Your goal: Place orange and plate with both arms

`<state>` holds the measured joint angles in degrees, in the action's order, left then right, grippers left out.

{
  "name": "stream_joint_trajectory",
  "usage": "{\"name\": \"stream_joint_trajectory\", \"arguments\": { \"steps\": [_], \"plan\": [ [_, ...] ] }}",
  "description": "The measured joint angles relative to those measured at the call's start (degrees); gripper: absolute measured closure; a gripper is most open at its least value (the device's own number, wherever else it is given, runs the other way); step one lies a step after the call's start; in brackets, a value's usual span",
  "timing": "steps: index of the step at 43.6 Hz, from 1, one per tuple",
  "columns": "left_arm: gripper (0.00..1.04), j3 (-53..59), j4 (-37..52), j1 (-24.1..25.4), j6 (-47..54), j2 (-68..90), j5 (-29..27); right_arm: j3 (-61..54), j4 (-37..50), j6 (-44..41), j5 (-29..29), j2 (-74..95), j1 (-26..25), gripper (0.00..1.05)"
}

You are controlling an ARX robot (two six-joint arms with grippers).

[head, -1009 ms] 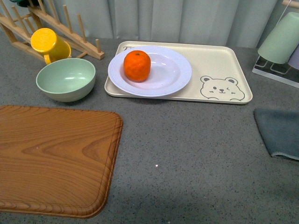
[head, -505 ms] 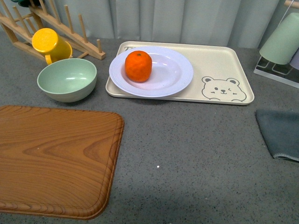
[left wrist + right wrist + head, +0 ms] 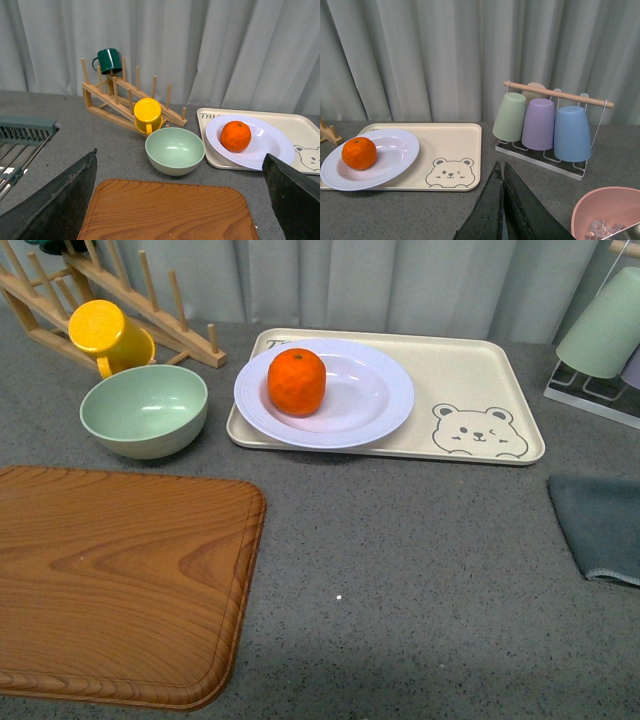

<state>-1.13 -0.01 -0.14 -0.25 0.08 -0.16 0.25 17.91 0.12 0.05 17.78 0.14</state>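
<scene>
The orange point(image 3: 296, 381) sits on the left part of the white ridged plate point(image 3: 370, 405), which rests on the left half of the beige bear tray point(image 3: 470, 375). Both also show in the left wrist view, orange point(image 3: 236, 136) and plate point(image 3: 270, 147), and in the right wrist view, orange point(image 3: 359, 153) and plate point(image 3: 395, 160). Neither arm shows in the front view. My left gripper point(image 3: 180, 200) is open and empty, well back from the plate, above the wooden board. My right gripper point(image 3: 502, 172) is shut and empty, in front of the tray's right side.
A wooden board point(image 3: 110, 580) fills the front left. A pale green bowl point(image 3: 145, 408) and a yellow cup point(image 3: 108, 335) on a wooden rack point(image 3: 160, 310) stand left of the tray. A cup stand point(image 3: 550, 125), a grey cloth point(image 3: 600, 520) and a pink bowl point(image 3: 607, 210) are at the right.
</scene>
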Motion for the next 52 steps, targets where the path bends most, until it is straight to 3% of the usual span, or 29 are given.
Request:
{"name": "stream_joint_trajectory", "arguments": {
  "steps": [21, 24, 31, 52],
  "plan": [
    [0.07, 0.0, 0.0, 0.0, 0.0, 0.0, 0.0, 0.02, -8.13, 0.0, -0.02, -8.2, 0.0, 1.04],
    [0.07, 0.0, 0.0, 0.0, 0.0, 0.0, -0.02, 0.07, -17.16, -0.02, -0.13, -15.34, 0.0, 1.04],
    [0.07, 0.0, 0.0, 0.0, 0.0, 0.0, 0.0, 0.07, -17.79, -0.04, -0.13, -17.49, 0.0, 1.04],
    [0.07, 0.0, 0.0, 0.0, 0.0, 0.0, 0.0, 0.07, -17.81, -0.11, -0.15, -17.53, 0.0, 0.25]
  ]
}}
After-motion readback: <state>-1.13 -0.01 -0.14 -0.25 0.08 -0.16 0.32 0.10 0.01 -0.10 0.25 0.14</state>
